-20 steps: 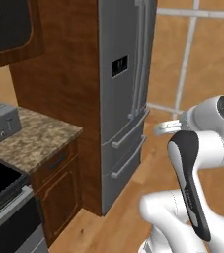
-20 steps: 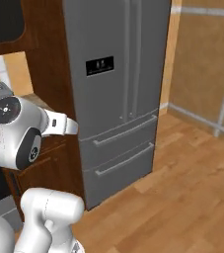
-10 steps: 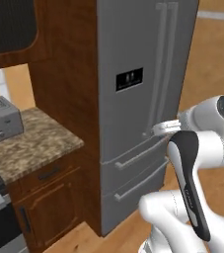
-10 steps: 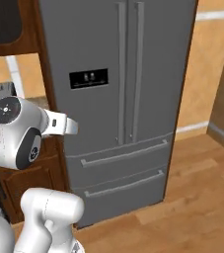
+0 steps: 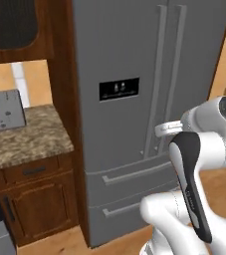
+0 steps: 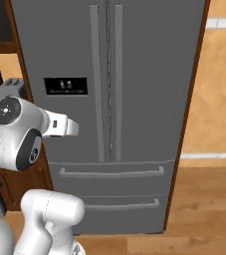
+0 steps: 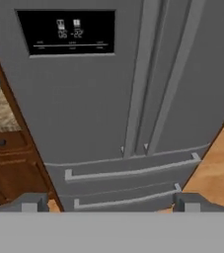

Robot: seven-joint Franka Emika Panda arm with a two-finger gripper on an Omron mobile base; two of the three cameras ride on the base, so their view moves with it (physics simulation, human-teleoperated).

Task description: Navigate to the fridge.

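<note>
The fridge (image 5: 124, 60) is a tall grey French-door unit right ahead of me, with a black dispenser panel (image 5: 118, 88) on its left door. Two long vertical handles (image 6: 104, 74) meet at the middle, and two drawers (image 6: 112, 172) run below. It stands square in front in the right base view (image 6: 149, 74) and close in the hand view (image 7: 84, 99). My arm is folded up in front of it. In the hand view my gripper (image 7: 111, 205) is open, its fingertips (image 7: 29, 202) far apart with nothing between them.
Left of the fridge a granite counter (image 5: 25, 139) carries a small grey toaster (image 5: 7, 109) above wooden cabinets (image 5: 35, 199). A wooden cabinet with a dark door panel hangs overhead. Wood floor (image 6: 204, 209) and a tan wall (image 6: 219, 99) lie to the right.
The whole scene has shifted with the base: the fridge has grown larger and slid toward the middle of both base views. The arm's pose is unchanged.
</note>
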